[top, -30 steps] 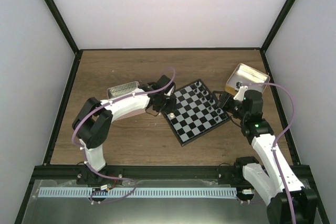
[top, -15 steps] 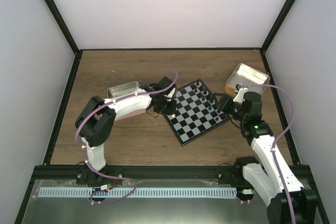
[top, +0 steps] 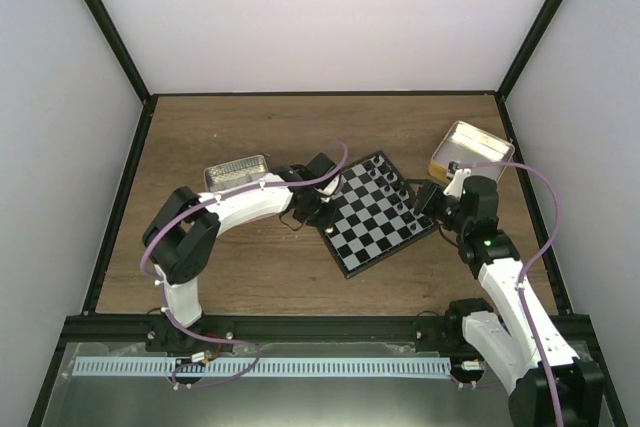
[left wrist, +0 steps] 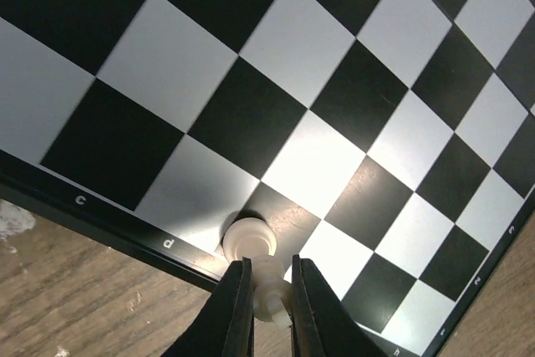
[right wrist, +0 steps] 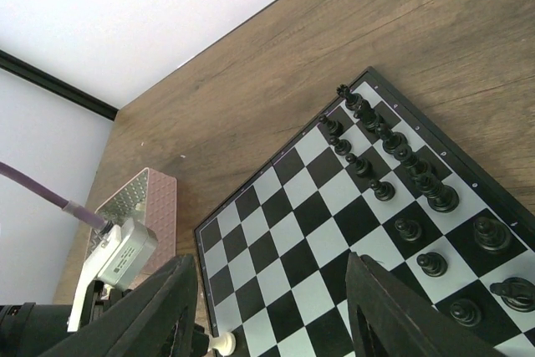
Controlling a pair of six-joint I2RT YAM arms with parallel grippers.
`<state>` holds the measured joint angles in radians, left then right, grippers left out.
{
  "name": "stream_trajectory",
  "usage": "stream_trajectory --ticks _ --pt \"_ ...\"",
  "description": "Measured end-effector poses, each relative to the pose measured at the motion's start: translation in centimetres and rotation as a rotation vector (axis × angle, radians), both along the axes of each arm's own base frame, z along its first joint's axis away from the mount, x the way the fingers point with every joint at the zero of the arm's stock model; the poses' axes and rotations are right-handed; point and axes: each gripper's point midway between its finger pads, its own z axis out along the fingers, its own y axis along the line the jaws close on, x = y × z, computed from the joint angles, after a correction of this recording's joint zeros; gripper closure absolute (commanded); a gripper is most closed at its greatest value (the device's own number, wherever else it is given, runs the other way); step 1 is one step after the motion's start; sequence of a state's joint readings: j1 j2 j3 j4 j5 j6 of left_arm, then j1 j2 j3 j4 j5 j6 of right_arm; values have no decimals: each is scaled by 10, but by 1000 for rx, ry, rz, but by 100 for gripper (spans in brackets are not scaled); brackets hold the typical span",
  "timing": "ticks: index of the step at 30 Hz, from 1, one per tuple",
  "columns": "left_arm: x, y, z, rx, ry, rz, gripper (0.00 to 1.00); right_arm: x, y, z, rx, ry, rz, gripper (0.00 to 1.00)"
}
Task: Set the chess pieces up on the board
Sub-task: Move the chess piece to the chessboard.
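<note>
Left claw (left wrist: 269,263) grips a cream-white piece (left wrist: 249,238), base down over a dark edge square of the board (left wrist: 301,39); right claw (right wrist: 269,261) hangs wide.

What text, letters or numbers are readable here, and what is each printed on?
"c": on the black rim of the board, left wrist view.
"d": same rim, beside the cream piece.
Further rim marks at lower right: too blurred to read.
Other views: nothing legible.

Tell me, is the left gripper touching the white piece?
Touching. Left wrist view shows the left gripper closed on the white piece, no gap either side.
</note>
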<state>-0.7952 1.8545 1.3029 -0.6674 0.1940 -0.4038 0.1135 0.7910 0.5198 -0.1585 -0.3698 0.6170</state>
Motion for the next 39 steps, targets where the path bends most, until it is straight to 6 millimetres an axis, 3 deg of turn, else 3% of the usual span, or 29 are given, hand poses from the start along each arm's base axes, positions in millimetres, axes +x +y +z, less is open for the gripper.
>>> stream_trajectory --ticks 15,39 --pt "-10 -4 1 -17 22 -34 88 -2 0 -7 -1 14 1 49" --pt "-8 -3 0 -10 19 -5 84 -3 0 -11 -2 23 1 49"
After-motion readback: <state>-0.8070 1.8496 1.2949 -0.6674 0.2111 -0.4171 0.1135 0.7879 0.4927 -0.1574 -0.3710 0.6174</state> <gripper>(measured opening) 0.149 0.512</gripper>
